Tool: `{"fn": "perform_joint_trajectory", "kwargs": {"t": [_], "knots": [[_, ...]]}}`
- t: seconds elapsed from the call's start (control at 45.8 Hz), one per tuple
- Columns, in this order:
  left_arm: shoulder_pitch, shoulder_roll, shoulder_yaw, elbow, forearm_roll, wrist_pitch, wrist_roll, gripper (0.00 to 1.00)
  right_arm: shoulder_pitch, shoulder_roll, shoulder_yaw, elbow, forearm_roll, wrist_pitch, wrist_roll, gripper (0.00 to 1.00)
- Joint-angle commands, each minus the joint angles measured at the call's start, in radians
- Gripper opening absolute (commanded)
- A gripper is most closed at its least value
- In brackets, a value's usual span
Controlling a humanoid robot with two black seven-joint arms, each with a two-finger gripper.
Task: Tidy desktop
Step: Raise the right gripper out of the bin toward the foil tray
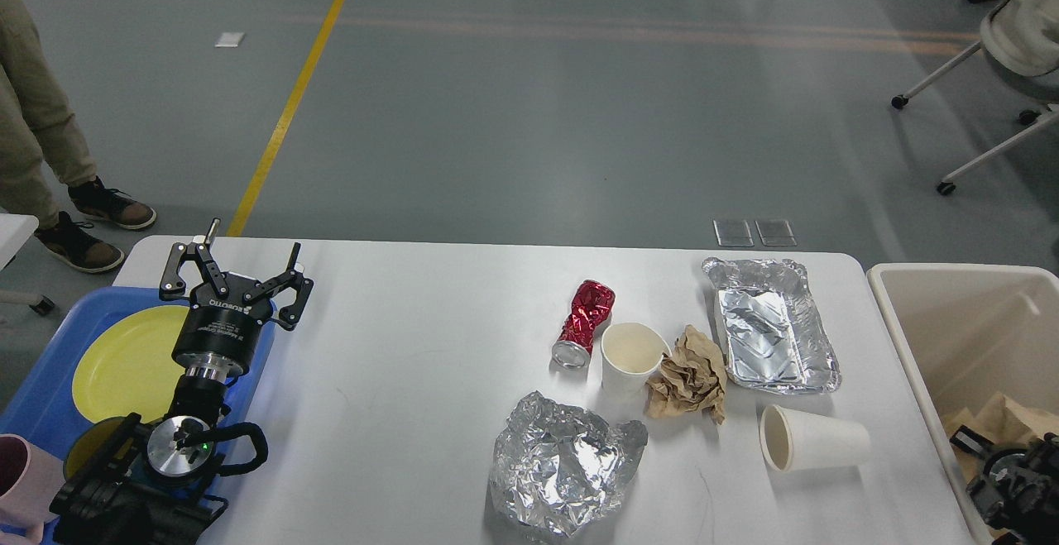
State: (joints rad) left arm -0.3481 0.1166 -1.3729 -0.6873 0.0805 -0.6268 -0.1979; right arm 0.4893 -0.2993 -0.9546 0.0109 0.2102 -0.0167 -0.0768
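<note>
Desktop [414, 346] litter lying right of centre, nearer right gripper [964, 443] (jaw state indiscernible); left gripper [236, 268] hovering spread.

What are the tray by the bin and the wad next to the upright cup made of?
The tray looks like thin aluminium foil: shiny, with a crinkled rim. The wad looks like matte brown paper, heavily creased. Neither is certain from here.

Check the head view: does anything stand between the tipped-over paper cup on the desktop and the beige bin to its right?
Nothing visible does. The tipped paper cup lies near the right edge of the desktop, and only bare tabletop separates it from the beige bin. The foil tray sits farther back, off that path.
</note>
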Motion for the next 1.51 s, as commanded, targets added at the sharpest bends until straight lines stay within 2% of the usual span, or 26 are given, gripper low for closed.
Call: {"fn": "perform_joint_trajectory", "kwargs": {"t": [0.0,0.066,0.131,0.24,0.284,0.306,0.655,0.743,0.852,0.983,1.136,1.245,1.333,1.485], "knots": [[0.0,0.0,0.0,0.0,0.001,-0.001,0.0,0.96,-0.001,0.0,0.0,0.0,0.0,0.0,0.0,0.0],[0.0,0.0,0.0,-0.001,0.001,-0.001,0.0,0.96,-0.003,-0.006,0.002,0.0,0.0,-0.005,0.002,0.02],[0.0,0.0,0.0,-0.001,-0.001,0.001,0.0,0.96,-0.001,-0.009,0.001,0.0,0.0,-0.019,0.005,0.26],[0.0,0.0,0.0,0.0,-0.001,-0.001,0.0,0.96,-0.001,-0.009,-0.001,0.001,0.0,-0.071,0.008,0.82],[0.0,0.0,0.0,0.0,0.001,-0.001,0.0,0.96,0.0,-0.009,-0.001,0.001,0.0,-0.092,0.008,0.97],[0.0,0.0,0.0,0.0,-0.001,-0.001,0.0,0.96,0.002,-0.009,-0.001,0.003,0.0,-0.098,0.008,1.0],[0.0,0.0,0.0,0.0,0.001,0.001,0.0,0.96,0.011,-0.012,-0.001,0.038,-0.003,-0.092,0.009,1.0],[0.0,0.0,0.0,0.0,-0.001,-0.001,0.0,0.96,0.034,-0.03,-0.003,0.087,-0.003,-0.08,0.009,1.0],[-0.002,0.0,0.0,0.0,-0.001,-0.001,0.0,0.96,0.132,-0.107,-0.004,0.204,-0.011,-0.04,0.009,1.0],[0.0,0.0,0.0,0.0,0.001,-0.001,0.0,0.96,0.325,-0.193,-0.045,0.406,-0.043,0.052,0.0,1.0],[-0.002,0.0,0.0,0.0,-0.001,-0.001,0.0,0.96,0.668,-0.248,-0.2,0.635,-0.173,0.259,-0.001,1.0],[-0.002,0.0,0.0,-0.001,-0.001,-0.001,0.0,0.96,0.912,-0.233,-0.332,0.803,-0.184,0.382,-0.006,1.0],[-0.002,0.0,0.0,0.0,0.001,-0.001,0.0,0.96,1.095,-0.175,-0.435,0.923,-0.183,0.451,-0.029,1.0],[0.0,0.0,0.0,-0.001,0.001,-0.001,0.0,0.96,1.396,-0.123,-0.464,1.141,-0.18,0.589,-0.032,1.0]]}}
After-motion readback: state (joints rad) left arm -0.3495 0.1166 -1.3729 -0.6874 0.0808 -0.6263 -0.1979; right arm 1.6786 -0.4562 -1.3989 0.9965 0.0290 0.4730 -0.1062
